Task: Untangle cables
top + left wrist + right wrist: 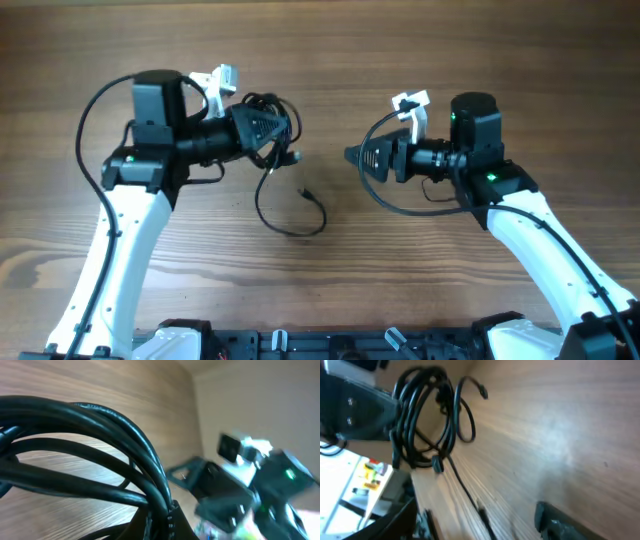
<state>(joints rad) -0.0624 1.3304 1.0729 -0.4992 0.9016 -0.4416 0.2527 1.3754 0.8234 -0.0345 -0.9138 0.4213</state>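
at table centre-left, left gripper (278, 128) is clamping shut on the cables (75, 412)
coil is bunching at its tips, one loose strand trailing onto the table (480, 50); right gripper (350, 155) is facing it, well apart, jaws spread, holding nothing

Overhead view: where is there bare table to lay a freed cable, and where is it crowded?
Free: the far strip of table beyond the left tool and right tool, and the near middle between the white arm links, below the loose strand. Crowded: between the tools, where the left holds the cables.
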